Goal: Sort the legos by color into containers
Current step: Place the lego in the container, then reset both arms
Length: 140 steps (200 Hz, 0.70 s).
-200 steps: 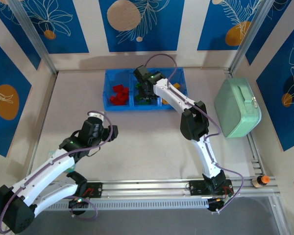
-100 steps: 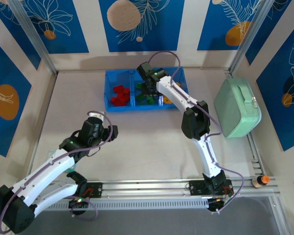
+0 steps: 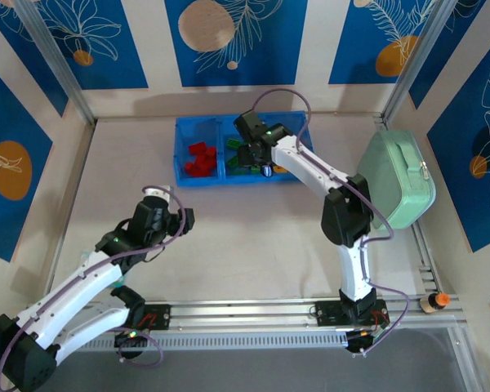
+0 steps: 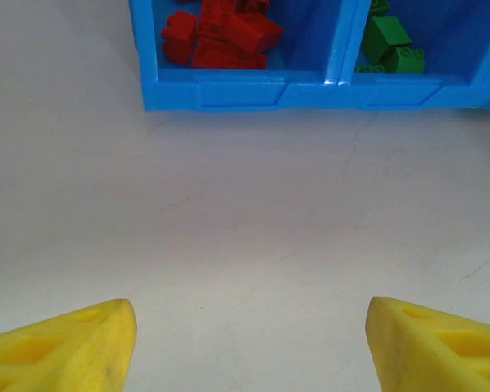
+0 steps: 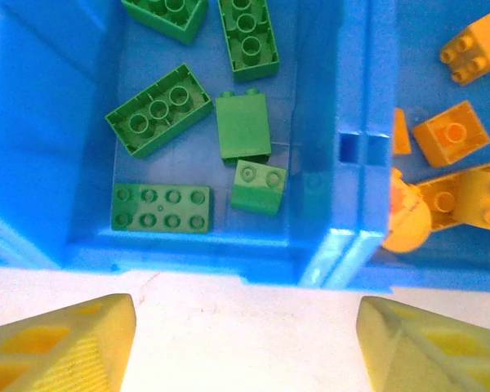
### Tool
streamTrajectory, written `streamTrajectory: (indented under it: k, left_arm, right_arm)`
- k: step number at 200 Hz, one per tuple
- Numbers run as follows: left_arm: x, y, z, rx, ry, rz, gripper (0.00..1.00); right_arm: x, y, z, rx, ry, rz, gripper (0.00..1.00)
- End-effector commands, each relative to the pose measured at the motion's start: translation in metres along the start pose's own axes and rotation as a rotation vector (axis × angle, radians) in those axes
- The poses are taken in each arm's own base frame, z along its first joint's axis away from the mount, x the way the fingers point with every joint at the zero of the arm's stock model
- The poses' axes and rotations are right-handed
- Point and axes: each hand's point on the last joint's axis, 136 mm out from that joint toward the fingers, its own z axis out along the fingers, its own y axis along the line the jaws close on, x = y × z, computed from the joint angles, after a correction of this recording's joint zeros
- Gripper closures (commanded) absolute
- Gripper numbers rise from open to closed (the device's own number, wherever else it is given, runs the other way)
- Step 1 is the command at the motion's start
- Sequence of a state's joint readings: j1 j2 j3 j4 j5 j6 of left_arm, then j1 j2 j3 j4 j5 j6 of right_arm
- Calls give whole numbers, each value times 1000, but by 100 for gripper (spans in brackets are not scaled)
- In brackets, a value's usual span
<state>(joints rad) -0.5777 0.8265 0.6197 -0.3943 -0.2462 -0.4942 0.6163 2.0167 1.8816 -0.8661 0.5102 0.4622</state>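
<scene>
The right arm has risen a little over the tray (image 3: 180,175), and its elbow now sits closer to the mint case (image 3: 396,181)

The right hand (image 5: 245,304) hovers above the tray's near wall, fingers spread wide and empty. Below it the green bricks (image 5: 159,110) lie in the middle compartment and the orange bricks (image 5: 453,135) in the right one, while the red bricks (image 3: 198,158) fill the left one. The left hand (image 4: 251,309) is also wide open and empty, held over the bare bench (image 3: 229,220), well short of the tray
</scene>
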Motion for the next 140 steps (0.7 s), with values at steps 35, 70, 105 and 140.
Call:
streamTrajectory:
  k: [35, 70, 105, 140]
  left_arm:
    - [-28, 12, -12, -87, -86, 71, 23]
    - [-37, 26, -16, -175, -127, 96, 17]
    - [-42, 54, -19, -348, -175, 148, 7]
    - [-46, 66, -19, -429, -222, 219, 3]
  right_arm:
    - [-2, -18, -67, -76, -205, 0, 22]
    - [21, -45, -92, -105, -276, 29, 19]
    - [54, -79, -107, -104, -329, 81, 18]
    - [105, -127, -97, 58, -319, 118, 20]
